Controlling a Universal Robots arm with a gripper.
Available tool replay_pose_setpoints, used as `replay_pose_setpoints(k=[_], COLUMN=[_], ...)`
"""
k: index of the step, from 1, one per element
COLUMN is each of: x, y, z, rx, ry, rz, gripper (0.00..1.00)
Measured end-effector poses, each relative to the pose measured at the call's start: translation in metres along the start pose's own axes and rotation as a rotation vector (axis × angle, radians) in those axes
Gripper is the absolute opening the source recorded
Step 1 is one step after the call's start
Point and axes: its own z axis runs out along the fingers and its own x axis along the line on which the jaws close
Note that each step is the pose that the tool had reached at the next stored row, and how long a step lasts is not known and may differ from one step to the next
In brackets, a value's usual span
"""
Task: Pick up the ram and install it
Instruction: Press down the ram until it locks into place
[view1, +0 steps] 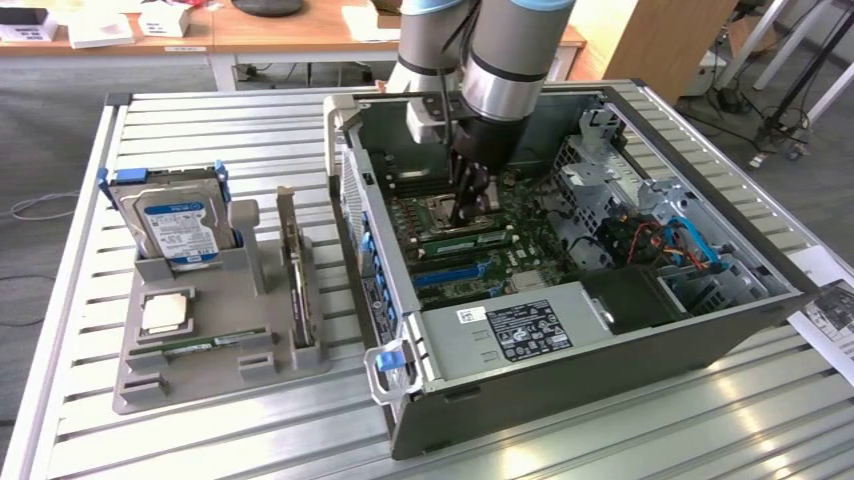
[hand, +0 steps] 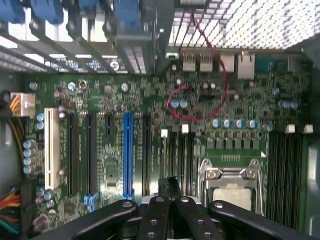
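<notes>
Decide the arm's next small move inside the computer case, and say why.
Probably a short, straight push down. The fingers stand shut low over the motherboard, right above the ram lying along the memory slots beside the processor socket; whether it is fully seated I cannot tell.

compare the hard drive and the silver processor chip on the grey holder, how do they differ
Pose: the hard drive stands upright in its slot, while the processor chip lies flat in a recess.
Size: the hard drive is clearly larger than the processor chip.
Look: the hard drive carries a blue and white label with blue rails at its sides; the processor chip is plain silver and square.
Both sit on the grey holder, on the exterior view's left of the computer case.
</notes>
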Motion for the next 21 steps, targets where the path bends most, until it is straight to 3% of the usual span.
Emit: replay_pose_setpoints(k=[15,21], x=[0.000,0.000], y=[-0.0374,-0.0390], z=[-0.0009,-0.0009], rx=[0.0000,0.0000], ry=[0.0000,0.0000], rz=[0.000,0.000], gripper=[0.11,0.11])
